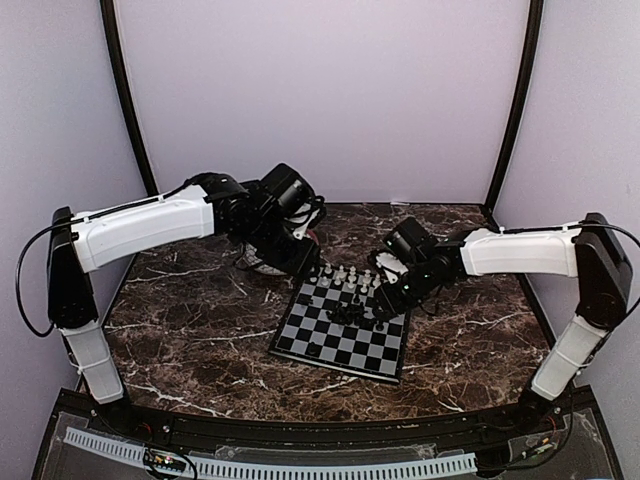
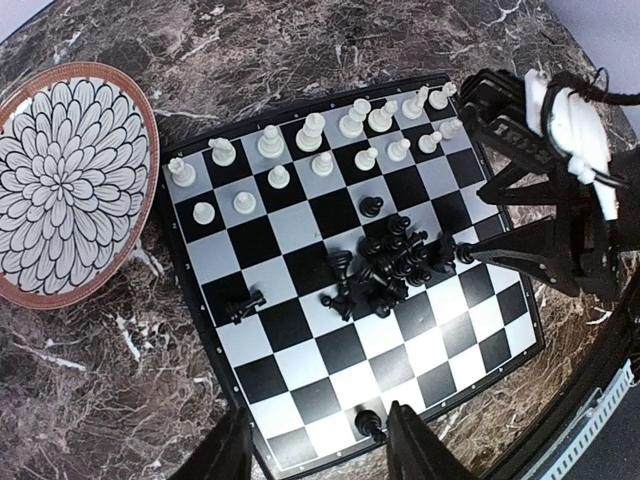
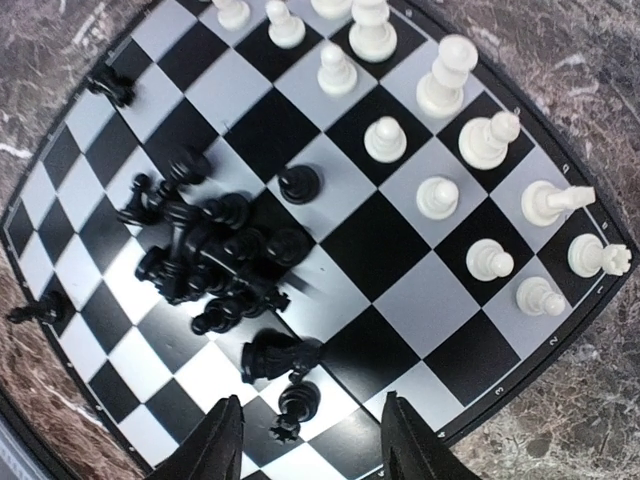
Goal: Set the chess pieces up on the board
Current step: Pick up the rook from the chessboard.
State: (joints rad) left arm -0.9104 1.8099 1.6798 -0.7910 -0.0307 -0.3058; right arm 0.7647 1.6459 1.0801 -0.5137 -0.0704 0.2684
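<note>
Both your left gripper and right gripper are spread, gripping nothing; a tiny black chessman stands upright between the right fingers.

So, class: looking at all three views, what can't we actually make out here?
Plate: top view, almost wholly hidden behind the left arm.
Black pile: pieces overlap in both wrist views, too small from above; types unclear.
Board: right wrist view, cut off by the top and bottom edges.
Left end effector, right end effector: only fingertips show at each wrist view's bottom edge; indistinct from above.
</note>
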